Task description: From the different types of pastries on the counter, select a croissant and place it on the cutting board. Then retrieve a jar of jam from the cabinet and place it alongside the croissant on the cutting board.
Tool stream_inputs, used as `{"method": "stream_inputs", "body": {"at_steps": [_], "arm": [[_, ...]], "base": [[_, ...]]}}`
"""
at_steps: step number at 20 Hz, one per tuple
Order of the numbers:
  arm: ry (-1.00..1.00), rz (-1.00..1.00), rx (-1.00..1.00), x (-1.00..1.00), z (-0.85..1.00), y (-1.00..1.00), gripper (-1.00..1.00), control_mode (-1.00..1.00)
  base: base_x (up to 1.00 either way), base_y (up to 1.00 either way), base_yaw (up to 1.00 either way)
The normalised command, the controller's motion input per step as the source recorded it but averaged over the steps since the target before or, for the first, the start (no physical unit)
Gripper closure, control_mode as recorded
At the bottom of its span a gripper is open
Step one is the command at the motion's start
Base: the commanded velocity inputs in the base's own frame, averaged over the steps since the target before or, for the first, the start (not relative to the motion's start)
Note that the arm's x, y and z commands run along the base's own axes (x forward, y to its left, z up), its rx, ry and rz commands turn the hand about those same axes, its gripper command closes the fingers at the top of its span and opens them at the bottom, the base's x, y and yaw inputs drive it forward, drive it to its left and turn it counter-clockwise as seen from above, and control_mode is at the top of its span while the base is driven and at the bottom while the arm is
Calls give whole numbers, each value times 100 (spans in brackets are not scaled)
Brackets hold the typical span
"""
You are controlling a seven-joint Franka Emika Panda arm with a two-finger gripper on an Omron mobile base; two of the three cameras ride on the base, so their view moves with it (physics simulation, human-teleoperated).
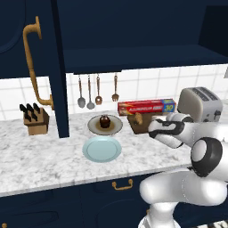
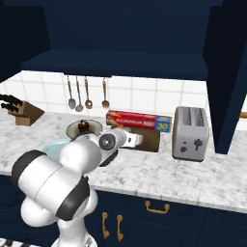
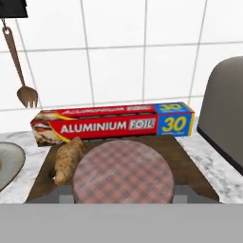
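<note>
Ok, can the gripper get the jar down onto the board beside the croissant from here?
Probably yes. The gripper holds the jar of jam over the cutting board. The croissant lies to one side, the foil box sits behind, and the board beneath looks bare.

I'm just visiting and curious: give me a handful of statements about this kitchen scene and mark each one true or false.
1. The croissant lies on the cutting board. True.
2. The cupcake sits on the pale blue plate. False: it sits on the darker plate behind; the blue plate holds nothing.
3. The foil box lies along the board's back edge, by the tiled wall. True.
4. The gripper is open and holds nothing. False: it is shut on the jam jar, whose checked lid faces the hand camera, over the board.
5. The toaster stands between the knife block and the plates. False: it stands at the far side of the board from them.
</note>
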Motion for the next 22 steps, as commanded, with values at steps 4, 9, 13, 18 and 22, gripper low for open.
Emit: {"method": "stream_inputs", "body": {"at_steps": [4, 9, 13, 18, 22], "arm": [[0, 0, 0, 28, -45, -11, 100, -100], [0, 0, 0, 29, -27, -10, 100, -100], [0, 0, 0, 24, -29, -12, 100, -100], [0, 0, 0, 30, -31, -8, 100, -100], [0, 0, 0, 26, -33, -11, 100, -100]], "base": [[0, 0, 0], [0, 0, 0], [0, 0, 0], [0, 0, 0], [0, 0, 0]]}}
